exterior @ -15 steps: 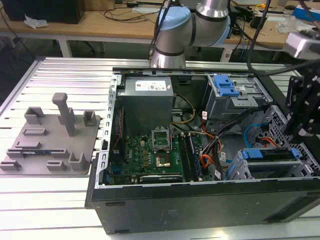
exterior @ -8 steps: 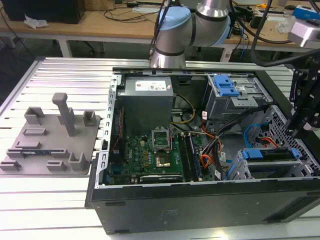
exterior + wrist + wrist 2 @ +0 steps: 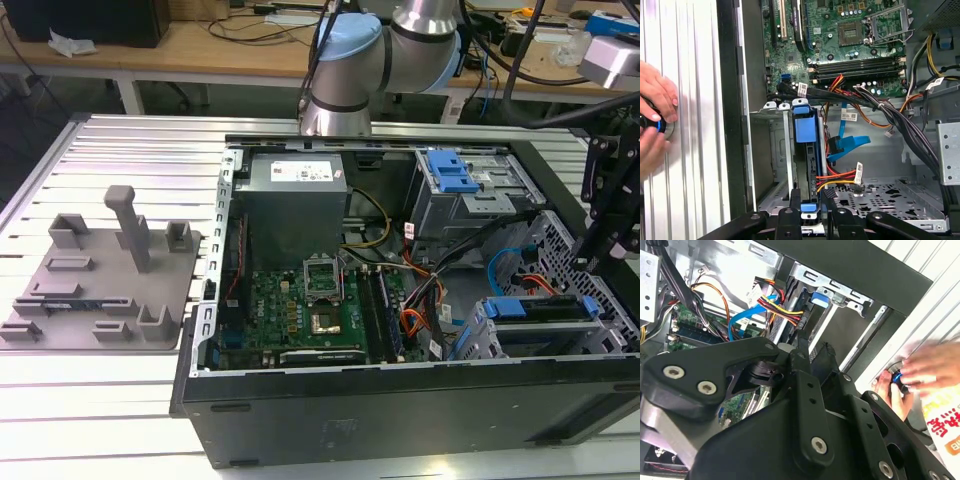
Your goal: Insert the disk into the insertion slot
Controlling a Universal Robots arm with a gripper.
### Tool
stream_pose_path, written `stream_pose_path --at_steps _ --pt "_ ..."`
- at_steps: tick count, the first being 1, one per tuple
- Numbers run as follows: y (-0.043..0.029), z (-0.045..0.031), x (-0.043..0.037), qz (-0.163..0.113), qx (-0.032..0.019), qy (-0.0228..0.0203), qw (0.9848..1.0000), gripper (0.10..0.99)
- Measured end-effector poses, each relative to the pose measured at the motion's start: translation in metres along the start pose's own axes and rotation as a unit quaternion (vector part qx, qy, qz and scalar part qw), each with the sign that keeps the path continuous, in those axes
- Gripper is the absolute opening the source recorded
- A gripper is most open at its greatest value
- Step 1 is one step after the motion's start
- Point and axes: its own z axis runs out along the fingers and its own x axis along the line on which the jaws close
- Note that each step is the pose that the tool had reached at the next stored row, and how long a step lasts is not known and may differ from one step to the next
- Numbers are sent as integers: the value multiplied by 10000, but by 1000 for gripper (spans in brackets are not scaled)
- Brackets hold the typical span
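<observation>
My fingers (image 3: pixel 828 201) sit narrow, holding nothing, by the drive cage, and I judge the push should run straight along the slot's walls, clear of the cables (image 3: pixel 840 176) beside it, until seated

Slatted metal table (image 3: pixel 100 400), wooden workbench (image 3: pixel 220 50) behind
</observation>
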Motion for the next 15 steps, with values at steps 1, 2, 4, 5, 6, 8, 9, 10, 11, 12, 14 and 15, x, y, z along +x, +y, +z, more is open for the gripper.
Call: stream_pose_path --at_steps 1,2,4,5,6,8,9,10,11,12,14,15 --pt "0 -1 0 0 0 1 10000 302" --pt "0 -1 0 0 0 1 10000 302" --pt "0 -2 0 0 0 2 10000 302" --pt "0 -7 -8 0 1 13 10000 302" --pt "4 -11 -38 2 3 54 10000 302" --pt "19 -18 -98 3 10 151 9999 302" --pt "29 -20 -116 3 14 178 9998 302" --pt "48 -23 -154 12 53 238 9997 302" --pt "77 -25 -203 42 202 287 9994 302" --pt "104 -25 -228 67 328 283 9990 302" --pt "176 -24 -245 85 429 276 9987 302" --pt "221 -21 -244 90 451 274 9986 302"
